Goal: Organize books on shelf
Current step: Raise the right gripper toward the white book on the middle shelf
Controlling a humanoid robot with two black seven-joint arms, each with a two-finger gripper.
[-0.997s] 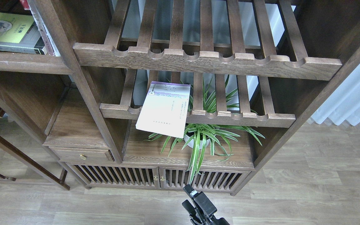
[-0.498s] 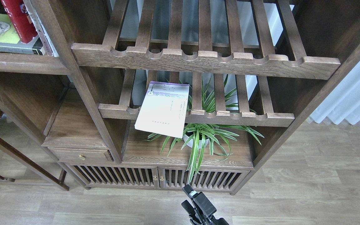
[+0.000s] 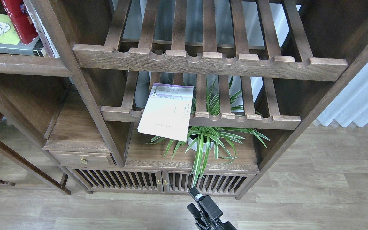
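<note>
Four books show in the bookcase. At the top left corner, a red book (image 3: 19, 20) leans on a yellow-green book (image 3: 6, 35) lying flat on the dark wooden shelf (image 3: 21, 65). A white-lavender book (image 3: 167, 111) lies tilted over the front rail of the lower slatted rack (image 3: 244, 119), above a potted plant (image 3: 208, 140). One gripper (image 3: 200, 206) rises from the bottom edge; which arm it belongs to cannot be told, but it is parted.

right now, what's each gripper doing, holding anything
Left gripper: not in view.
Right gripper: low at the bottom edge, seen dark and end-on; open, nothing visibly held.
</note>
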